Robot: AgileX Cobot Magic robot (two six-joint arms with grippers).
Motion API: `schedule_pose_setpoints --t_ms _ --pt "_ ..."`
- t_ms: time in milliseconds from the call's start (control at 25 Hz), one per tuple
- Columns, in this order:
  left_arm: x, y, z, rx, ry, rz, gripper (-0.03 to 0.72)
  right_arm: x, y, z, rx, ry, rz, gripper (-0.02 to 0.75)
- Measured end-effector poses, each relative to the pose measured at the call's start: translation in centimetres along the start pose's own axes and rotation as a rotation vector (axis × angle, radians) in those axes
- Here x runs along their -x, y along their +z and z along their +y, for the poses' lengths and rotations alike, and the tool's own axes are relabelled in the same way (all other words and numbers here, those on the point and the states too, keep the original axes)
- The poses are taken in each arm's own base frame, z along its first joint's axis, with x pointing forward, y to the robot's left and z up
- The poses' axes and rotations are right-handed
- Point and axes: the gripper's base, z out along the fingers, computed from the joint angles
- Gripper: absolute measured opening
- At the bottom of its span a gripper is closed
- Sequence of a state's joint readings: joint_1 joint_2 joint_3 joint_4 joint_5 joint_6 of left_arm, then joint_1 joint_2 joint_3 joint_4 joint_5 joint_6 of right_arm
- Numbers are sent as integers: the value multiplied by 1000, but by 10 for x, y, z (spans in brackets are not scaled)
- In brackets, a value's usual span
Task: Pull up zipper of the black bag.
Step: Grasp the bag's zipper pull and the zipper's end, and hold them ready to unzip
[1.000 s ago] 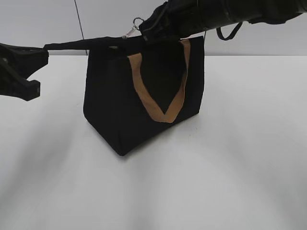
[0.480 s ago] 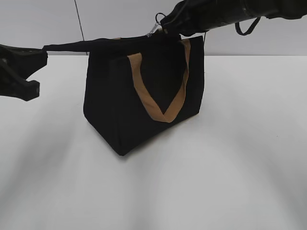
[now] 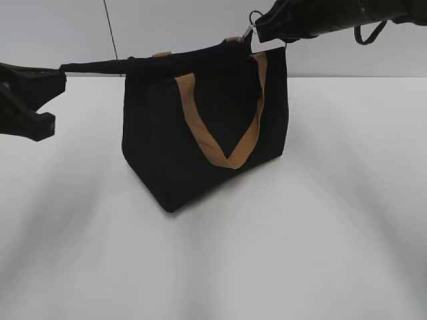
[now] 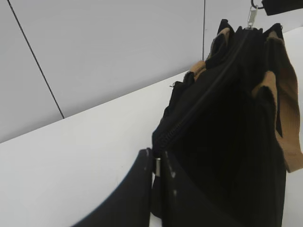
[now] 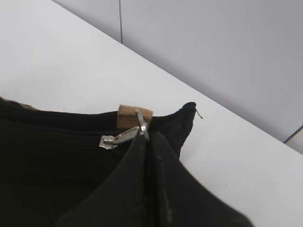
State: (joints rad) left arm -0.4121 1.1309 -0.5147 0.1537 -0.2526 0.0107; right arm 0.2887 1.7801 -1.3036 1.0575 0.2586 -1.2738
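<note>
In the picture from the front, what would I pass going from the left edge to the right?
Left pincer gripping the stretched end of the black bag → tan strap handle on the bag's side → silver zipper at the top corner → right pincer holding its ring.

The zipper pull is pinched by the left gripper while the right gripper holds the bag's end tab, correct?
Sides swapped. The right wrist view shows the right gripper shut on the zipper pull; the left wrist view shows the left gripper clamping the black bag at its end.
</note>
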Motion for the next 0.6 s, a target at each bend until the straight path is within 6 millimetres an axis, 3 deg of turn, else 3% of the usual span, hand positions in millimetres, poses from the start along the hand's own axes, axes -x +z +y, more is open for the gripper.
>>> schedule_pose_setpoints --t_ms 600 --pt "-1 1 0 -1 0 1 2 -2 -1 -1 34 61 15 -7"
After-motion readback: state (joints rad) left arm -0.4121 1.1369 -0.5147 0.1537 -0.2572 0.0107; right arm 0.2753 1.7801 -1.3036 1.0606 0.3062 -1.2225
